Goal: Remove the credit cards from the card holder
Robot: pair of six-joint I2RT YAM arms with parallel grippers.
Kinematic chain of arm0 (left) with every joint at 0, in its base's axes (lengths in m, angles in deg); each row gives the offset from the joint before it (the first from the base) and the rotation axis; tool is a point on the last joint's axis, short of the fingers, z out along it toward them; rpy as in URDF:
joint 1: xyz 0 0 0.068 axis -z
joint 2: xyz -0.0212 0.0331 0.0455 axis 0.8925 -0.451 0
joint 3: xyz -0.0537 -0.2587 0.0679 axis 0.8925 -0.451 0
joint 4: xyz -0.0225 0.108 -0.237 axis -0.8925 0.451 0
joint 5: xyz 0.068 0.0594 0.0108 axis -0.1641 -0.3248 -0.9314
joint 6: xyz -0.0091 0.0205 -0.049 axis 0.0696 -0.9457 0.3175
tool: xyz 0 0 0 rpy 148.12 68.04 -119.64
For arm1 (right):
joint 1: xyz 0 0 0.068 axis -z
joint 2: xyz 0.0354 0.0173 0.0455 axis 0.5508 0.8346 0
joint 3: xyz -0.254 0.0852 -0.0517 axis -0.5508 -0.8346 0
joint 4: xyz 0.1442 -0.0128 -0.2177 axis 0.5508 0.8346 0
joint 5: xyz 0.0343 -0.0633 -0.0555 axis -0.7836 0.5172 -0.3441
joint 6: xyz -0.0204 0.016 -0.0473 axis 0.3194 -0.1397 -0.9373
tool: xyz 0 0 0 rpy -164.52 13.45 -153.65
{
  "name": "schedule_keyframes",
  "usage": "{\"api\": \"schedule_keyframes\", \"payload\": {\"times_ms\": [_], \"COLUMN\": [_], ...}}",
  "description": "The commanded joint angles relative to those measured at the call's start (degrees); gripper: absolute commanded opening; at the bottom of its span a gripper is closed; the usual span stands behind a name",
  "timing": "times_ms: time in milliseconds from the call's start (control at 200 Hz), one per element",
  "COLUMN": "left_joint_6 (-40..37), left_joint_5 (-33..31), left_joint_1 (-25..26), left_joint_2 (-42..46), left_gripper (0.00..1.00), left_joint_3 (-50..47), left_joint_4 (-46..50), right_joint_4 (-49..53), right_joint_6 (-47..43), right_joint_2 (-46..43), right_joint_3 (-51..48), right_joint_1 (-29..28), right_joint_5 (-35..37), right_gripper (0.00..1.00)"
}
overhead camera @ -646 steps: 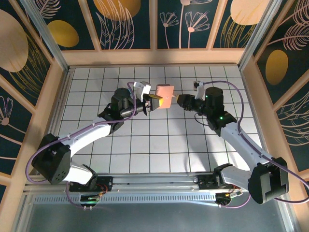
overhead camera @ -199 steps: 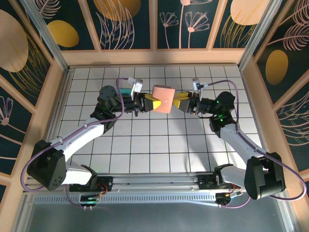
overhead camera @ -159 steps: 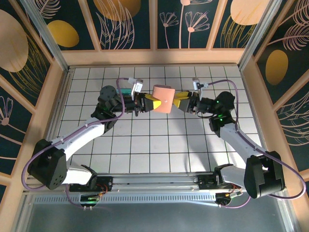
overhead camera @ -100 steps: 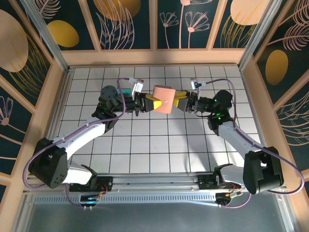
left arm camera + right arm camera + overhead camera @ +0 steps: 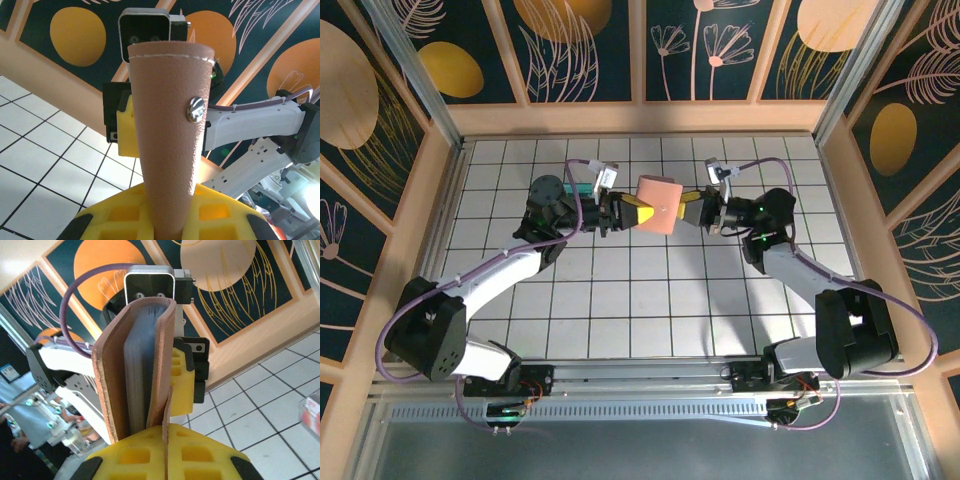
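Two grips | left hand (image 5: 637, 212), right hand (image 5: 688, 207) | card holder (image 5: 658, 203) opposite edges | midair

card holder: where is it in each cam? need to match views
Top external: card holder in the upper centre, held above the table between the left gripper and the right gripper.
Left wrist: card holder in the centre, upright, its snap stud facing the camera.
Right wrist: card holder centre-left, edge-on, grey-blue inside showing.
Shared landmark: white tiled table.

Left gripper (image 5: 632, 212), right gripper (image 5: 687, 208) clamped, facing each other midair.
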Motion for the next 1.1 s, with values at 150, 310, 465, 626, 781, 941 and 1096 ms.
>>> {"api": "schedule_keyframes", "payload": {"times_ms": [150,310,465,626,781,941,1096], "left_joint_6": [-0.2,1.5,3.5,2.2,-1.8,-6.2,-8.5], "left_joint_5": [-2.2,-3.1,-3.3,-4.1,-5.9,-9.3,-11.6], "left_joint_1": [0.9,0.8,0.9,1.3,1.7,2.0,2.1], "left_joint_2": [-0.8,-1.8,-2.8,-3.0,-2.6,-1.9,-2.8], "left_gripper": [0.35,0.57,0.75,0.94,0.99,0.99,0.99], "left_joint_3": [2.4,2.4,2.5,2.9,4.0,4.3,6.8], "left_joint_4": [1.1,0.2,-1.8,-0.4,4.9,9.9,12.9], "right_joint_4": [16.6,38.5,45.4,51.4,52.7,54.8,56.8], "right_joint_6": [-11.8,-23.6,-24.7,-26.5,-27.0,-28.5,-29.4], "right_joint_2": [-5.1,-9.6,-10.8,-11.6,-12.1,-12.3,-11.9], "right_joint_3": [3.4,6.9,8.3,9.9,10.3,11.3,13.0], "right_joint_1": [-1.5,-2.7,-3.3,-4.1,-4.5,-5.3,-6.0], "right_joint_5": [5.1,14.6,19.9,24.8,25.3,25.3,25.5], "right_gripper": [0.00,0.00,0.00,0.00,0.00,0.00,0.00]}}
